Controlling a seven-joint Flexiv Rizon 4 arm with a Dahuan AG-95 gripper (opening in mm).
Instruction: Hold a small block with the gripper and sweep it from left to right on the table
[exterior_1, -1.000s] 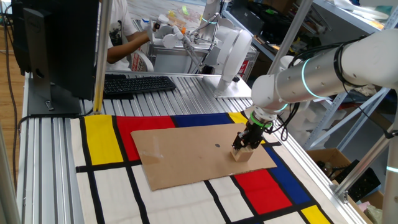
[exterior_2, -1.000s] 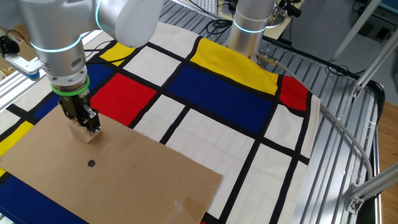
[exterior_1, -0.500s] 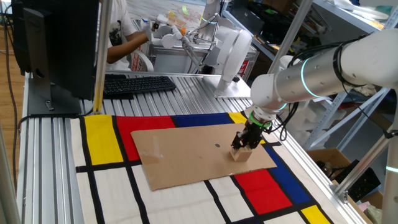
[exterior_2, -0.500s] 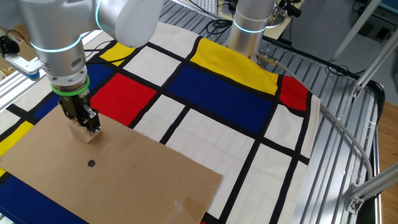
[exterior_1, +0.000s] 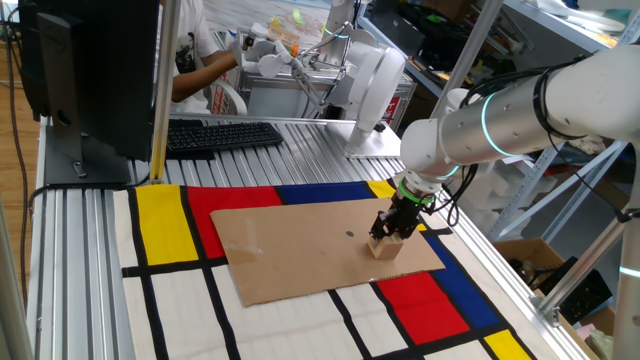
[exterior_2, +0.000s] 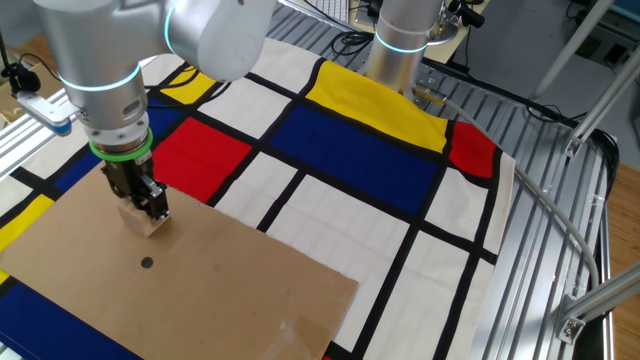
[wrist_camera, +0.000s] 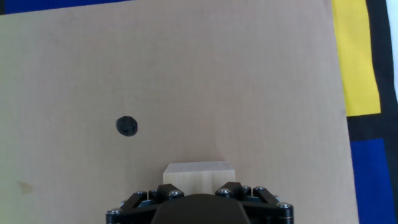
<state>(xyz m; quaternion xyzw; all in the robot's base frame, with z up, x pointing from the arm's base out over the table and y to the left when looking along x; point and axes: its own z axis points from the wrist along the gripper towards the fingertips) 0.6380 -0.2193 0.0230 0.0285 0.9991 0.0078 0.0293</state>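
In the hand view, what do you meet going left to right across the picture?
Black dot → block, held in the gripper → right edge of the cardboard → yellow patch of the mat.

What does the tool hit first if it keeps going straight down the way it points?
The tool points down, shut on the small wooden block; the block seems to rest on the cardboard sheet, so that comes first.

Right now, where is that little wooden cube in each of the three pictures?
One fixed view: the small block sits right of centre, on the cardboard sheet.
Other fixed view: left side.
Hand view: bottom centre.
Shared landmark: the black dot on the cardboard.
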